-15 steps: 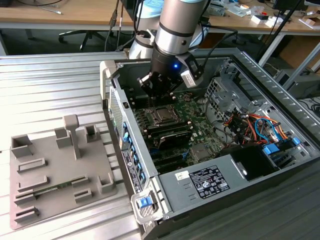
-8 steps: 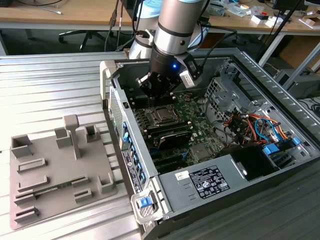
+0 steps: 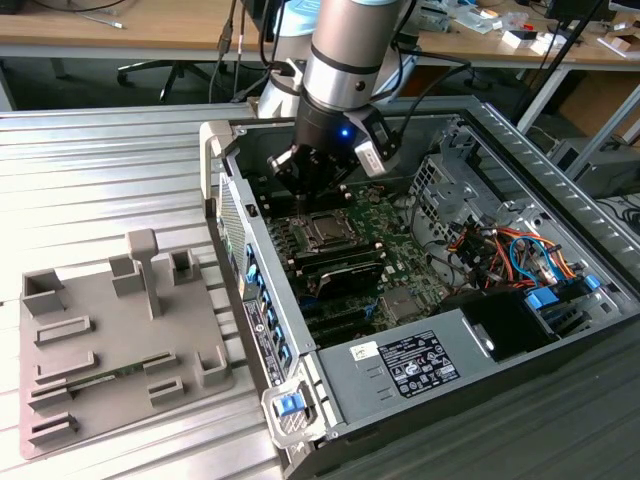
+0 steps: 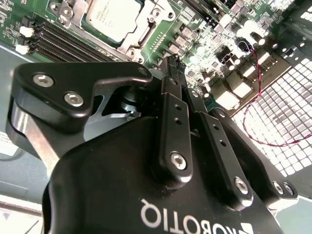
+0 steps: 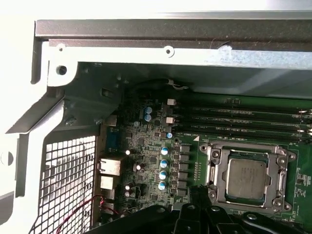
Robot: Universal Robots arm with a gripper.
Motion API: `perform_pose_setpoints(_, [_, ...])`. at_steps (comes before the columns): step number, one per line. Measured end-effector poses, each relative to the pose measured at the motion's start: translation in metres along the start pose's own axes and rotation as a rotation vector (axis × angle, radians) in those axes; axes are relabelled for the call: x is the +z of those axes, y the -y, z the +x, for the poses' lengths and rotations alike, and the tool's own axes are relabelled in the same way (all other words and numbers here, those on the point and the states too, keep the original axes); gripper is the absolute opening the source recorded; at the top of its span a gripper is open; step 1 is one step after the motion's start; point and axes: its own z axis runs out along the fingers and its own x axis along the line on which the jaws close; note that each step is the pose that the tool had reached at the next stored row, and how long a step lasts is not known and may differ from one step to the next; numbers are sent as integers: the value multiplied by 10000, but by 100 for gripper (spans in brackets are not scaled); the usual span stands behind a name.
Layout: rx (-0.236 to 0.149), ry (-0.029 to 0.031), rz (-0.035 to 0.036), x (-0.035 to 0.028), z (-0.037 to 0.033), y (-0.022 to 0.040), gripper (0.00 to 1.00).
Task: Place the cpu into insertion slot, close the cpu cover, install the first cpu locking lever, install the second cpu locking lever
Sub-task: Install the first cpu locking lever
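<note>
Here we see the gripper (image 4: 171,62) hanging tip-down inside the open computer case (image 3: 400,372), close over the motherboard (image 5: 146,161). In the second wrist view its two fingers (image 4: 174,105) are pressed together at the tips, and we see nothing pinched between them. Whether the tips touch the board we cannot tell.

The cpu (image 5: 246,176) sits seated in its socket just beside the fingertips, not under them. Its grey metal top faces up and nothing of the hand touches it. The cpu cover (image 5: 216,170) lies flat around it, so the silver frame rests on the chip's edges and the grey top shows through the open middle. Whether the levers along the socket are latched, we cannot tell.

Past the socket, on the side away from the hand, run the long dark memory slots (image 5: 243,119). On the hand's other side a thin red wire (image 4: 253,97) loops across the perforated case grille (image 5: 68,185). Well away from the gripper, outside the case, a grey fixture plate (image 3: 100,340) lies on the ribbed metal table (image 3: 100,160).
</note>
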Motion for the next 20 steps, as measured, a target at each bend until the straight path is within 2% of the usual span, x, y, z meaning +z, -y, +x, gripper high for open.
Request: perform_pose_setpoints(20, [0,0,0,6,116,-16,11])
